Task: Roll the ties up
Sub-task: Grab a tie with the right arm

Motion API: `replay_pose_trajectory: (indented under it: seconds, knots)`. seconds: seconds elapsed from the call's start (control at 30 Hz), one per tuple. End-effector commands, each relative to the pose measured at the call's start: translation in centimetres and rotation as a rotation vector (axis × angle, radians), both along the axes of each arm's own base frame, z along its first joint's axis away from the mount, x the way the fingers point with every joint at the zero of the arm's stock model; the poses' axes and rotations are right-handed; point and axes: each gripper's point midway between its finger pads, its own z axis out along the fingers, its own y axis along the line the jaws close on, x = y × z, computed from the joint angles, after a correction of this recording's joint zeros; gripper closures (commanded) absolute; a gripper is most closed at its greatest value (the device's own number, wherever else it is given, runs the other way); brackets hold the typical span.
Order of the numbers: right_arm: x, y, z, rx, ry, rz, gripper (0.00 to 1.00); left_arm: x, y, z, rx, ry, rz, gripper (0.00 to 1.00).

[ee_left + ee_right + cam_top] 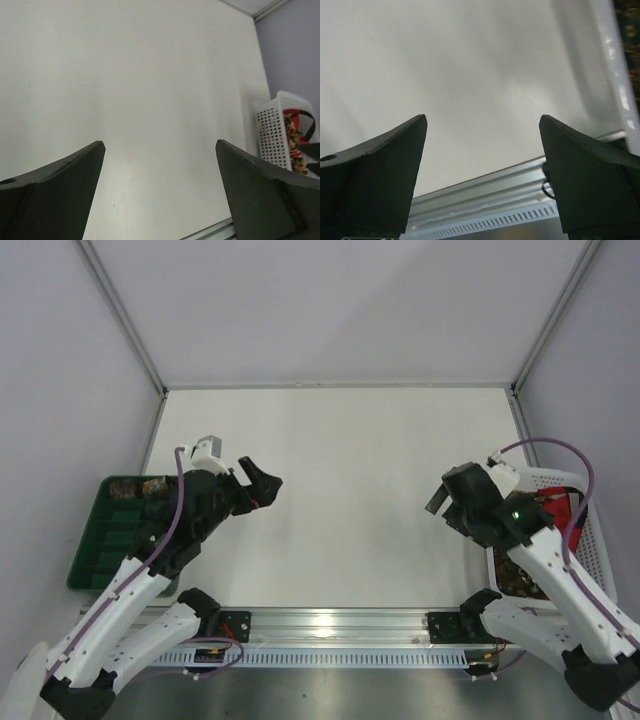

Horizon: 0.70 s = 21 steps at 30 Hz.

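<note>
The ties (520, 578) – narrow floral-patterned fabric, dark ground flecked with red, green and gold – lie bunched in a white perforated plastic basket (600, 540) at the right edge of the pale white worktop (340, 440), just beside the right arm (560, 575), which crosses over part of them. From the left wrist view the same basket (272, 135) shows at the far right, with the patterned cloth (292, 142) heaped above its rim and a red piece with a dark band (306, 120) behind it. At the left edge of the worktop sits a dark green plastic tray with compartments (95, 550); a small brown-flecked patterned bundle (150, 487) lies in one of its far compartments, half hidden by the left arm (150, 570), and whether it is a tie cannot be told. Both arms hover over the worktop, well apart, each turned inward toward the middle. The left jaws stand spread wide with nothing between them, only bare worktop showing in the gap in the left wrist view. The right jaws are likewise spread wide and hold nothing – between them the right wrist view shows the worktop and the ribbed aluminium rail (495, 187) along its near edge. That rail (330, 622) carries both arm bases.
</note>
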Motion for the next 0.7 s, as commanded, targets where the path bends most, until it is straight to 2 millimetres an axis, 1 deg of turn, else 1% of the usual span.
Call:
replay_pose_trajectory:
  seconds: [0.0,0.03,0.07,0.1,0.13,0.17,0.2,0.23,0.27,0.3,0.37,0.4,0.43,0.47,0.5,0.53,0.57,0.6,0.63,0.67]
  knots:
    - [-0.9,-6.3,-0.5,-0.260,0.186,-0.149,0.00,-1.0,0.5,-2.0,0.146,0.093,-0.062,0.00]
    - [-0.3,-6.6,0.0,-0.249,0.177,-0.163,0.00,-1.1,0.0,-2.2,0.156,0.092,-0.099,0.00]
    - [0.1,-6.7,1.1,-0.234,0.162,-0.125,0.00,-1.3,-0.4,-2.2,0.188,0.074,-0.167,0.00]
    - [0.3,-8.1,1.9,-0.204,0.127,-0.180,0.00,-1.7,-1.5,-2.1,0.183,0.075,-0.240,0.00]
    - [1.7,-7.9,3.1,-0.163,0.048,-0.167,0.00,-1.8,-1.6,-2.1,0.194,0.075,-0.259,0.00]
    - [2.1,-7.5,2.9,-0.122,0.031,-0.108,0.00,-1.7,-1.5,-2.2,0.213,0.071,-0.270,0.00]
    - [2.6,-9.1,3.1,-0.091,0.005,-0.189,0.00,-2.2,-2.2,-2.1,0.199,0.070,-0.326,0.00]
    - [3.1,-10.2,2.6,-0.063,0.021,-0.244,0.00,-2.3,-2.6,-2.2,0.197,0.067,-0.366,0.00]
    - [3.4,-9.8,1.3,0.019,0.082,-0.222,0.01,-1.9,-2.6,-2.1,0.200,0.051,-0.385,0.00]
    - [3.4,-12.0,-1.7,0.093,0.204,-0.327,0.02,-2.2,-3.0,-2.1,0.193,0.050,-0.424,0.00]
    - [3.2,-12.5,-4.6,0.223,0.311,-0.371,0.07,-2.5,-3.7,-2.4,0.206,0.039,-0.487,0.00]
    - [3.2,-13.8,-5.2,0.237,0.322,-0.430,0.07,-2.6,-3.8,-2.3,0.214,0.033,-0.497,0.00]
    - [2.7,-15.7,-5.7,0.266,0.327,-0.527,0.07,-2.6,-3.6,-2.4,0.230,0.025,-0.494,0.00]
    - [2.6,-16.5,-5.7,0.287,0.324,-0.576,0.07,-2.9,-3.7,-2.5,0.254,0.011,-0.516,0.00]
    - [2.9,-17.3,-5.4,0.299,0.306,-0.618,0.09,-3.0,-3.7,-2.5,0.268,0.007,-0.526,0.00]
    - [2.5,-18.5,-5.5,0.293,0.302,-0.683,0.10,-3.1,-3.7,-2.8,0.287,0.010,-0.532,0.00]
    - [2.5,-19.0,-5.4,0.303,0.289,-0.720,0.10,-3.4,-3.8,-3.2,0.309,0.022,-0.552,0.00]
    - [2.6,-19.5,-5.6,0.330,0.268,-0.765,0.13,-3.6,-3.9,-3.2,0.318,0.020,-0.564,0.00]
    - [2.1,-20.7,-5.4,0.348,0.243,-0.829,0.15,-3.8,-4.1,-3.5,0.338,0.024,-0.584,0.00]
    - [1.8,-21.4,-5.1,0.342,0.227,-0.868,0.15,-3.9,-4.2,-3.7,0.348,0.026,-0.593,0.00]
